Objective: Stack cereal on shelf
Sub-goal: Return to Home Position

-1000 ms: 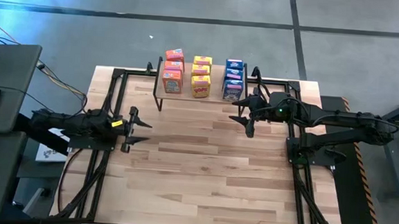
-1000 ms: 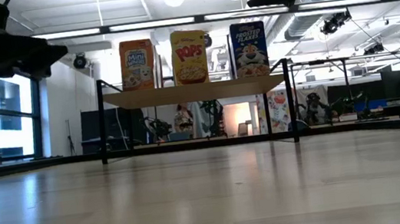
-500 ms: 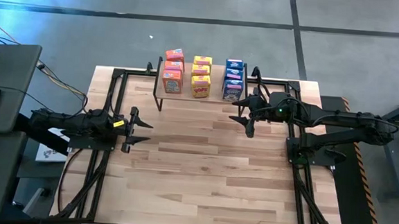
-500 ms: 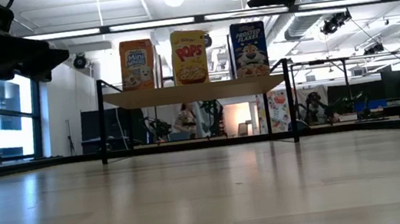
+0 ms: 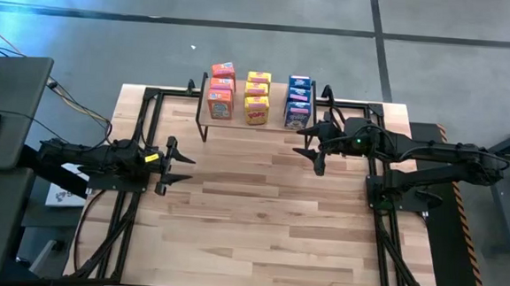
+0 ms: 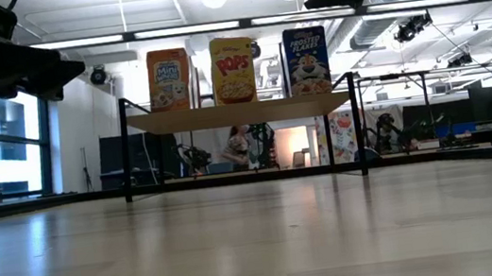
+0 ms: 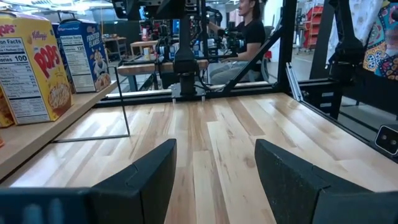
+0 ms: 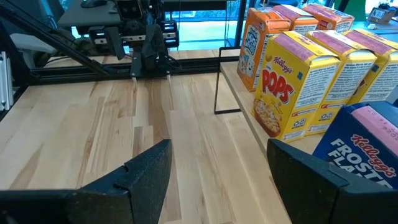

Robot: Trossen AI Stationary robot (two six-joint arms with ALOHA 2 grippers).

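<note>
Nine cereal boxes (image 5: 256,110), apparently, in three colour rows on shelf (image 6: 233,113); no movement since a second ago; left jaws, right jaws parted, empty; likely done stacking.

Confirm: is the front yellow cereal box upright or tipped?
Upright: the yellow box stands on end on the shelf, logo level. Left pincer and right pincer are open, away from it.

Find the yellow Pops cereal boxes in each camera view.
High view: yellow boxes, middle row on the shelf.
Low view: yellow box centred on it.
Left wrist view: yellow box beside a blue box.
Right wrist view: yellow boxes between orange-red boxes and blue box.
Shared landmark: the shelf.
</note>
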